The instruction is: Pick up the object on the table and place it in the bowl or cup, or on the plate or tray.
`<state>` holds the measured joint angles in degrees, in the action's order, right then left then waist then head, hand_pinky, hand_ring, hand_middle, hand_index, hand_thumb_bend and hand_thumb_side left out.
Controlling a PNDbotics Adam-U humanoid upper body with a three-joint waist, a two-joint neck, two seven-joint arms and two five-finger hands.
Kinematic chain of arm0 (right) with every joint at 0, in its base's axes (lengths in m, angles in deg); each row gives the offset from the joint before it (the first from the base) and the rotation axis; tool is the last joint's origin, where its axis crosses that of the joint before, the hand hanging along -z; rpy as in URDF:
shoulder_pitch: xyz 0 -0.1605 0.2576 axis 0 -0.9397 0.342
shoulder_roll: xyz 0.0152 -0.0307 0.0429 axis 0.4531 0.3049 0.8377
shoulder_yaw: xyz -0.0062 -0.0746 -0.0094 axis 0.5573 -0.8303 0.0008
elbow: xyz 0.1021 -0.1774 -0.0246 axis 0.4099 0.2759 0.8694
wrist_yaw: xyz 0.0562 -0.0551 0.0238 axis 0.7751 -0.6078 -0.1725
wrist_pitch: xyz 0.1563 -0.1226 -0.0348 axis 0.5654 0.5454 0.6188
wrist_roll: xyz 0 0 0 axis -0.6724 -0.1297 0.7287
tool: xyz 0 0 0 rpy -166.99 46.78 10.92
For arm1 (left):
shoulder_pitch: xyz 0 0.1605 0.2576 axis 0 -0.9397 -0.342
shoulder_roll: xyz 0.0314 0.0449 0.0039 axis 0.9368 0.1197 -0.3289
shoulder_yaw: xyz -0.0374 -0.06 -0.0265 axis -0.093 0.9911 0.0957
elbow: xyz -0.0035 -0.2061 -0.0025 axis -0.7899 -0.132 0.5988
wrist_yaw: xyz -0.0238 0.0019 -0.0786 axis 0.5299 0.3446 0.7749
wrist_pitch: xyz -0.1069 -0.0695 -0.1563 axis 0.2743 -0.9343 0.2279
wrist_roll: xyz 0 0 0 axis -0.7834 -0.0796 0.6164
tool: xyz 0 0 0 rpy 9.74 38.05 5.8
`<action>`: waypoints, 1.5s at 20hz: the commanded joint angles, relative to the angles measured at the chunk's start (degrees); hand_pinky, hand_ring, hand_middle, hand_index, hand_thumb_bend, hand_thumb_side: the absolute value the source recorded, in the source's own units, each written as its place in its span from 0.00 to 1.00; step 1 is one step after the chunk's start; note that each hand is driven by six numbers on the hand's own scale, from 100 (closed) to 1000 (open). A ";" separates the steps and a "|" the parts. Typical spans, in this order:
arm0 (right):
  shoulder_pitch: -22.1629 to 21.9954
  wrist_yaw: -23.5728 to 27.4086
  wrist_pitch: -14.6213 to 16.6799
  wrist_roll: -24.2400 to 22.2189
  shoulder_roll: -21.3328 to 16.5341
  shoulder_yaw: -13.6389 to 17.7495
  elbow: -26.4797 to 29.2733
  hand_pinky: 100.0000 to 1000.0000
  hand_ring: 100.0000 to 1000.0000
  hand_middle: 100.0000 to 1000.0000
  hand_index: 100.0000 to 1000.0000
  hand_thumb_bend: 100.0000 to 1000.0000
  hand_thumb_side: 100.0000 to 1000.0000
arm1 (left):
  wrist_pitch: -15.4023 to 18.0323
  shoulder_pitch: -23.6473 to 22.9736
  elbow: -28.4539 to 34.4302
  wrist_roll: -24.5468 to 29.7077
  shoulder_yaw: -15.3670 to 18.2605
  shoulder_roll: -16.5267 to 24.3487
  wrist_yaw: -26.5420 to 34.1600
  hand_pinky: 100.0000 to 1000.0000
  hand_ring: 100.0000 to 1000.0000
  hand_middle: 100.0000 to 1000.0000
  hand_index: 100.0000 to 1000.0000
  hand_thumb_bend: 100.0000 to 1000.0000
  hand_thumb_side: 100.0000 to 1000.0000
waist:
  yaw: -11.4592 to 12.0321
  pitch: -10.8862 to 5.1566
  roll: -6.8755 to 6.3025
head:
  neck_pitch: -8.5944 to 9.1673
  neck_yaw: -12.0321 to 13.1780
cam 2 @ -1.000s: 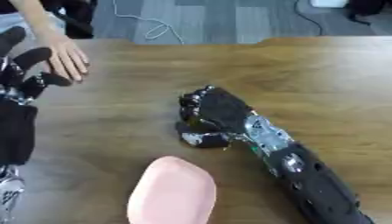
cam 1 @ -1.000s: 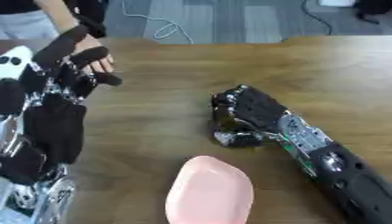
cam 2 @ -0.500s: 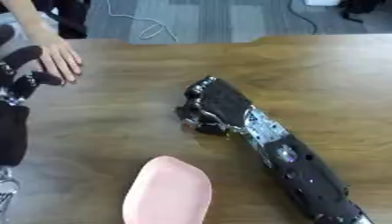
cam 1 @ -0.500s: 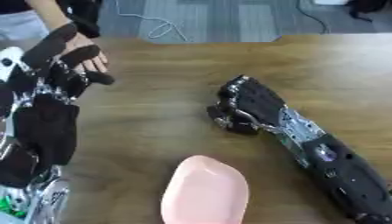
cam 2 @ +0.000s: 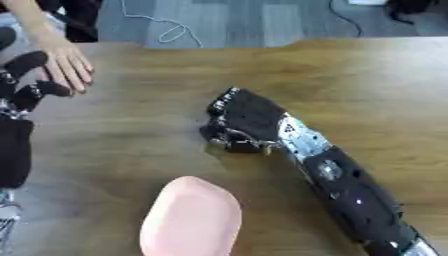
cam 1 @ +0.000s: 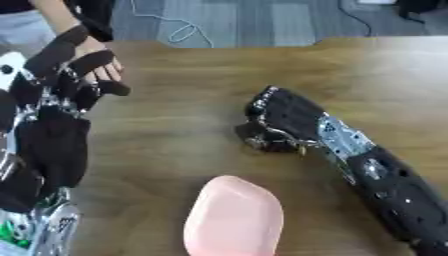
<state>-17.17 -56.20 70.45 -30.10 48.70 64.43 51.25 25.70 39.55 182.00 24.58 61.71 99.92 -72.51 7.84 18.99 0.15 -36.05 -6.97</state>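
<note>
Right hand (cam 1: 284, 117) palm-down mid-table, fingers curled under, apparently to grasp; object hidden beneath, hold unconfirmed. Pink plate (cam 1: 234, 218) near, just left, ready as target. Left hand (cam 1: 52, 95) idle far left, fingers relaxed, upright.

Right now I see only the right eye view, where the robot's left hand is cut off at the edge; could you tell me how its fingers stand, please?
Observer: The left hand is raised, fingers straight and spread, holding nothing.
Operator: Thank you. Is the person's hand clear of it?
Observer: In the left eye view the person's hand shows directly behind its fingertips; I cannot tell whether they touch.
</note>
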 commanded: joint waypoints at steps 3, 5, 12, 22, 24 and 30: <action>1.20 5.08 1.29 -8.56 -6.71 -2.67 8.70 0.00 0.00 0.03 0.08 0.00 0.00 | 0.01 -0.26 1.10 -0.51 0.91 0.83 -0.64 0.55 0.79 0.83 0.81 0.00 0.90 | -0.34 -1.68 0.33 | -0.29 1.30; 1.25 7.73 0.90 -11.47 -8.37 -3.18 12.44 0.00 0.00 0.03 0.08 0.00 0.00 | -0.01 -0.39 1.10 -0.71 1.11 0.92 -1.02 0.55 0.79 0.83 0.81 0.00 0.90 | -0.40 -1.83 0.46 | -0.24 1.52; 1.54 18.44 0.02 -21.49 -12.64 -6.08 25.77 0.00 0.00 0.03 0.08 0.00 0.00 | -0.28 -0.48 1.10 -2.47 2.27 0.94 -2.71 0.55 0.79 0.83 0.81 0.00 0.90 | 0.00 -2.22 1.02 | -0.08 2.02; 3.13 29.76 -1.67 -32.14 -10.19 -7.18 36.82 0.00 0.00 0.03 0.08 0.00 0.00 | -2.20 0.37 1.10 -4.56 3.64 0.21 -3.94 0.56 0.79 0.82 0.81 0.00 0.90 | 1.83 -2.92 1.61 | 0.62 1.64; 3.36 30.76 -1.70 -33.51 -9.16 -7.39 37.01 0.00 0.00 0.03 0.08 0.00 0.00 | -1.95 1.03 1.10 -5.25 4.54 0.00 -4.07 0.57 0.79 0.82 0.81 0.00 0.88 | 2.55 -3.04 1.77 | 0.72 1.19; 3.09 29.18 -0.22 -35.23 -6.97 -7.86 35.88 0.00 0.00 0.04 0.07 0.00 0.00 | 0.38 3.33 1.10 -5.72 5.92 -0.64 -5.86 0.59 0.80 0.82 0.81 0.00 0.85 | 4.65 -3.27 2.47 | 0.83 0.50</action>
<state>-14.87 -26.62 69.85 -65.09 41.61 56.33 86.78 25.48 42.21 182.01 18.90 66.97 99.33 -77.66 12.54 17.20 2.87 -35.95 -5.61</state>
